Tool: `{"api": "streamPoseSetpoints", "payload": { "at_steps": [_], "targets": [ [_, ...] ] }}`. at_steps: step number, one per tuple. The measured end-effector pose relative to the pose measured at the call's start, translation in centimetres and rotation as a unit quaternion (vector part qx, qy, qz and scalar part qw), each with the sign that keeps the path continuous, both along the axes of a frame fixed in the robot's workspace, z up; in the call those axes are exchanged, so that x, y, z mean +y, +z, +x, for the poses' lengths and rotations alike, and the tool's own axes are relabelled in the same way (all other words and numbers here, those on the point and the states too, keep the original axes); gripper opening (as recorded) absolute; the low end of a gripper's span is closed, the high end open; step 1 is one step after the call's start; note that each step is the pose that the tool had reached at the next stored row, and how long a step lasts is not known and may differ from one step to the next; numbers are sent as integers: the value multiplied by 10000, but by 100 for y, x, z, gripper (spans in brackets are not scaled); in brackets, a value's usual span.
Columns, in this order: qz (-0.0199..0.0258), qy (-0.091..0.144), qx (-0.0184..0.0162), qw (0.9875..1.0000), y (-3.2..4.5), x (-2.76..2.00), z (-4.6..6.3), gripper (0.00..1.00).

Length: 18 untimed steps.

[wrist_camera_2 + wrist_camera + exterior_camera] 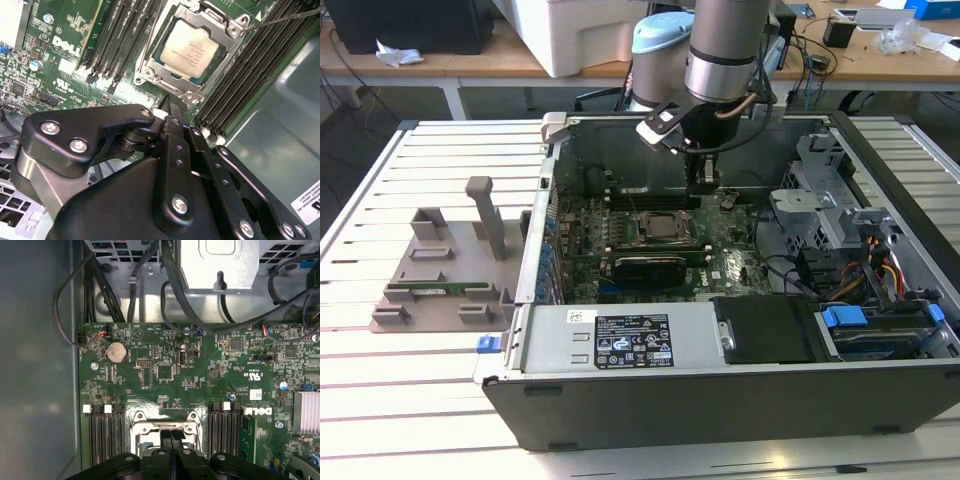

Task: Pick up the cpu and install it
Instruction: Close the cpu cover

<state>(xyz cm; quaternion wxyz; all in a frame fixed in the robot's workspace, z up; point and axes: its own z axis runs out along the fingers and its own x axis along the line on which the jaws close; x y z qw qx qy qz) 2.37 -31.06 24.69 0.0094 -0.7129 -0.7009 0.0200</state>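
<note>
The cpu, a flat square chip with a silvery top, lies in the metal-framed socket on the green motherboard. In the exterior view the cpu sits in the middle of the board inside the open computer case. My gripper hangs just above the board, a little behind and to the exterior view's right of the socket. In both wrist views the black fingers are pressed together with nothing between them, and the gripper tip stands close to the socket's edge.
Black memory slots flank the socket on both sides. A metal drive cage and cables fill the case on the exterior view's right. A grey fixture with an upright post stands on the slatted table at the exterior view's left.
</note>
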Motion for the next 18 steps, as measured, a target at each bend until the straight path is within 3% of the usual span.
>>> {"api": "streamPoseSetpoints", "payload": {
  "at_steps": [11, 18],
  "targets": [
    [-2, 0, 0, 10000, -64, 0, -208, 11],
    [-2, 0, 0, 10000, -141, 0, -256, 11]
  ]
}}
